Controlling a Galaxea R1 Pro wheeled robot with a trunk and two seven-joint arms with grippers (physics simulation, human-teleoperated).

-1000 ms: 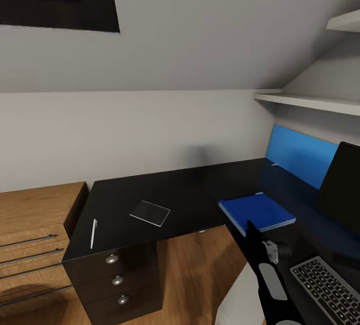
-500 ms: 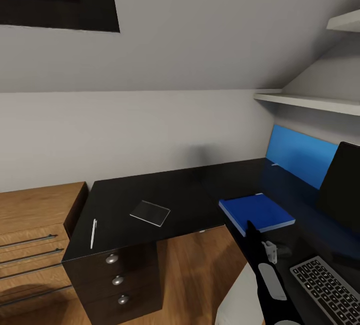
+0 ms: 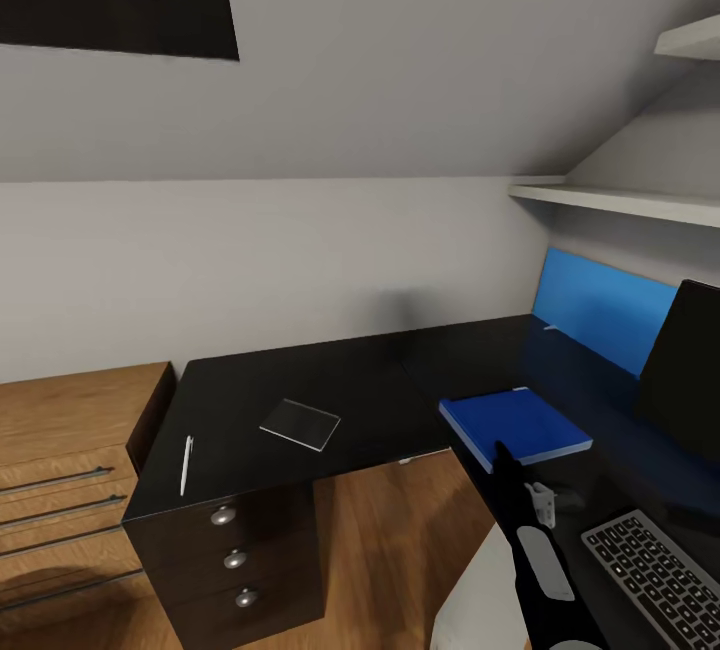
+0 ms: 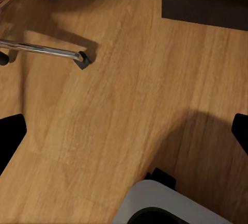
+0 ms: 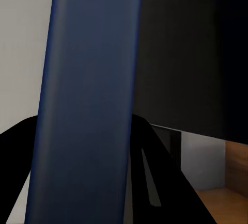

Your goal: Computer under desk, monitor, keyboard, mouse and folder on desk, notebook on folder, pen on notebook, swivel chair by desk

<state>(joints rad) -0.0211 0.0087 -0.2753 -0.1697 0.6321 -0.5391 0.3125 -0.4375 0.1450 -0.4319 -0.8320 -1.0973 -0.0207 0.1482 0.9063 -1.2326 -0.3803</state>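
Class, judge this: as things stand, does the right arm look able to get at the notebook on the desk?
Probably not yet. The right gripper is at the folder, while the notebook lies on the desk's far wing, beyond the floor gap.

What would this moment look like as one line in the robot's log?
folder: on desk | notebook, pen: not stacked | right gripper: at folder

No readable txt; keyboard (image 3: pixel 655 575) key legends too blurry.

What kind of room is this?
Probably a home study corner under a sloped ceiling: a long black desk with a keyboard and monitor on it, and a wooden dresser beside it.
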